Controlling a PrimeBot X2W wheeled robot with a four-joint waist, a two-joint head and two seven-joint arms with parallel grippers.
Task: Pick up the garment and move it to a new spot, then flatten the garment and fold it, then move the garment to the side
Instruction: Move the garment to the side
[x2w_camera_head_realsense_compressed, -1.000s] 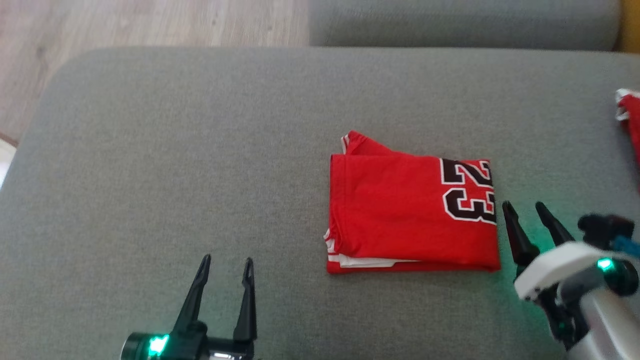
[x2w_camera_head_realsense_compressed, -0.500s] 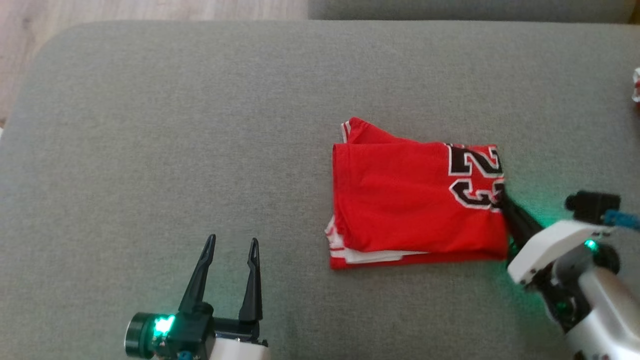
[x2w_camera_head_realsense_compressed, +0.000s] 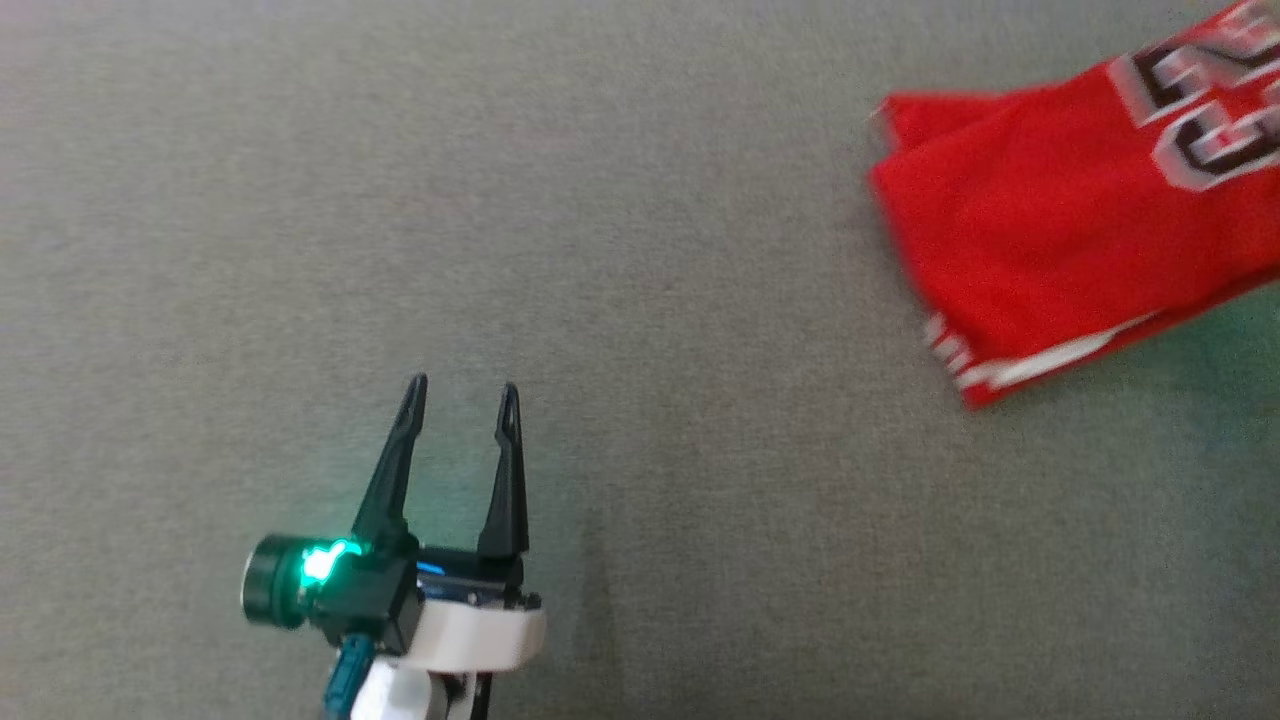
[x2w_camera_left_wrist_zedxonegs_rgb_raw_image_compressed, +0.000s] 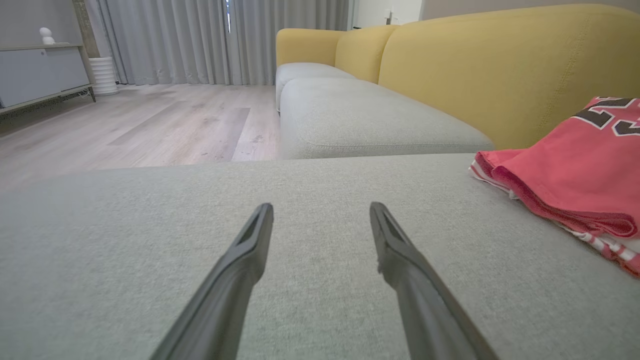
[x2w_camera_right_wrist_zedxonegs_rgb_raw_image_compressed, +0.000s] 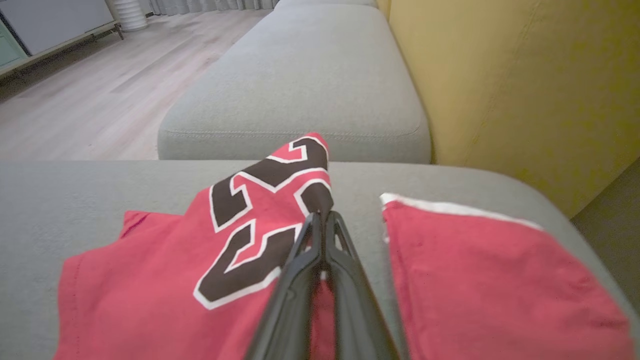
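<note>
Two red garments are in sight, a numbered jersey (x2w_camera_right_wrist_zedxonegs_rgb_raw_image_compressed: 150, 280) and a plain red piece (x2w_camera_right_wrist_zedxonegs_rgb_raw_image_compressed: 500, 280), along with two grippers, the left gripper (x2w_camera_head_realsense_compressed: 464, 384) and the right gripper (x2w_camera_right_wrist_zedxonegs_rgb_raw_image_compressed: 323, 215).

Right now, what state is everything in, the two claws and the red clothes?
red jersey: folded, numbered edge pinched and raised off the cushion
right gripper: shut on the red jersey
left gripper: open, holding nothing
second red garment: lying flat on the cushion, untouched
</note>
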